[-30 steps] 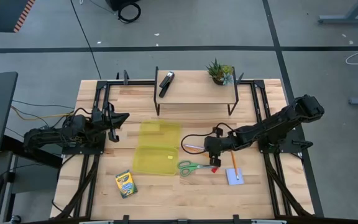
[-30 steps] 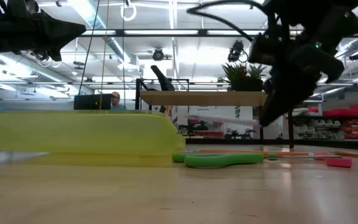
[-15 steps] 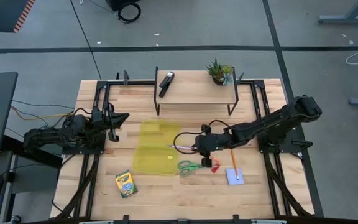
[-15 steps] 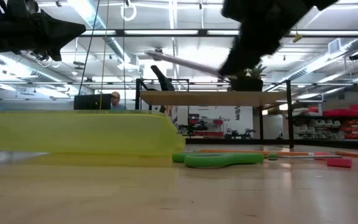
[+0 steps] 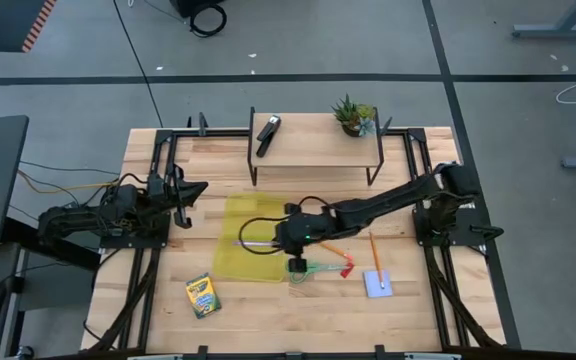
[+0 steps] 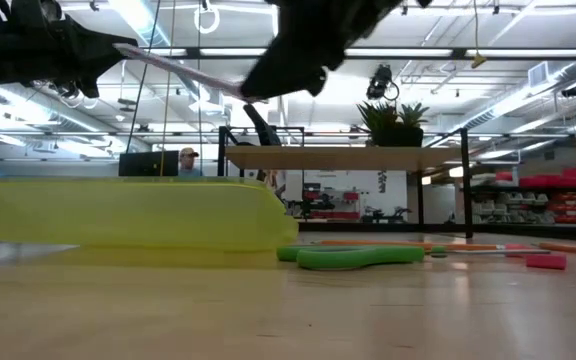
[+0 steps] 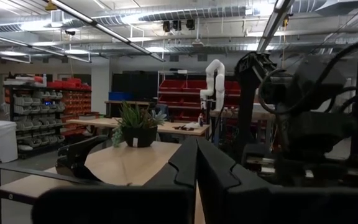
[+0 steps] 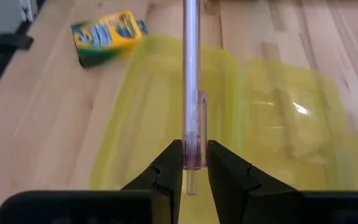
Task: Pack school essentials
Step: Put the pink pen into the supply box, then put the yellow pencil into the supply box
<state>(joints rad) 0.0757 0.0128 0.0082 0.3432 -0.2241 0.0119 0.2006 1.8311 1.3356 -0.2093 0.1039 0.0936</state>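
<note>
The right gripper (image 8: 192,163) pinches a pen (image 8: 191,74) by one end, holding it tilted, free end up, above the open yellow case (image 5: 253,240) mid-table, likely so it can drop in lengthwise. The left gripper (image 5: 193,189), jaws pressed together, waits near the table's left edge. Scissors (image 5: 313,268), pencil (image 5: 375,254), notepad (image 5: 375,284) and crayons (image 5: 202,296) lie unpacked toward the front edge.

One scissors (image 5: 313,268), maybe two pens (image 5: 258,243).
</note>
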